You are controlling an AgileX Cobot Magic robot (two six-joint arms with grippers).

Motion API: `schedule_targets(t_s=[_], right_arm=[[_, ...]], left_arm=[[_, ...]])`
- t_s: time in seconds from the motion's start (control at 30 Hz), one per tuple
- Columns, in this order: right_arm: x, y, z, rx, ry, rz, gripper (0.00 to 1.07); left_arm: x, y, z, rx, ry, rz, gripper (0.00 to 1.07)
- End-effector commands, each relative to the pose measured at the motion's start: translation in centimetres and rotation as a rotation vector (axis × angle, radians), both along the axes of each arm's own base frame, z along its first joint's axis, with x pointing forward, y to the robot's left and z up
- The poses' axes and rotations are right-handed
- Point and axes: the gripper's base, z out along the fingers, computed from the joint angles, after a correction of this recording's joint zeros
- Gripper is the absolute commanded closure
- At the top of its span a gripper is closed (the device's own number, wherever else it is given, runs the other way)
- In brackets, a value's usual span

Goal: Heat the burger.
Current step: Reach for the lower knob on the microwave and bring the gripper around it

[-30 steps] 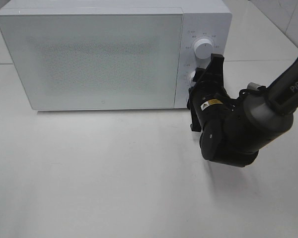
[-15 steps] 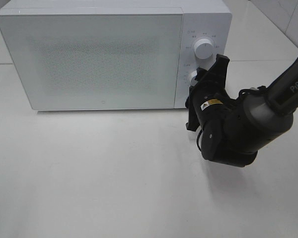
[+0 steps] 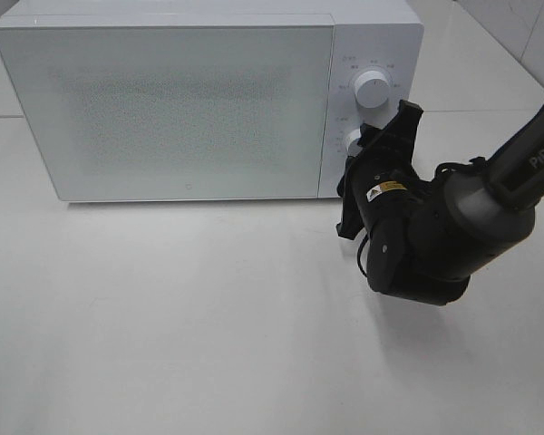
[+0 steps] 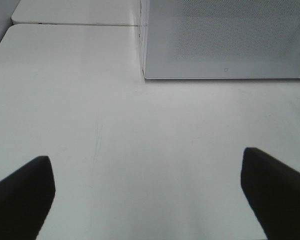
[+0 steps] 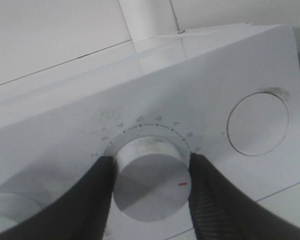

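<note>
The right hand [image 5: 151, 162] pinches the microwave's [image 3: 172, 100] lower dial [image 5: 147, 192]; the left hand [image 4: 145, 160] gapes empty above the tabletop [image 4: 140, 125]. The burger is unseen, probably behind the microwave's closed door: soft, tippy, best gripped low.

High camera looks steeply down at microwave [image 3: 181, 109] front, table [image 3: 163, 344]. Left wrist camera low over table, faces microwave door. Right wrist camera close on lower knob [image 5: 150, 185]. All views share microwave.

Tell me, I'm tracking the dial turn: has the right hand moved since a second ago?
Yes. The right hand, gripping the lower dial, twisted clockwise: its upper end swung right, away from the upper knob.
</note>
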Motion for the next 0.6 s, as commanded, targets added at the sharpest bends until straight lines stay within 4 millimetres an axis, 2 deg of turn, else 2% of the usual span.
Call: schedule_targets(t_s=[0.03,0.6], right_arm=[[0.35,1.21,2.04,-0.032,-0.178,0.075,0.94],[0.35,1.15,2.04,-0.093,-0.179,0.075,0.87]], left_arm=[[-0.36,-0.03,-0.01,-0.007,-0.035,0.005,0.11],[-0.36,-0.03,-0.01,-0.007,-0.035,0.005,0.11]])
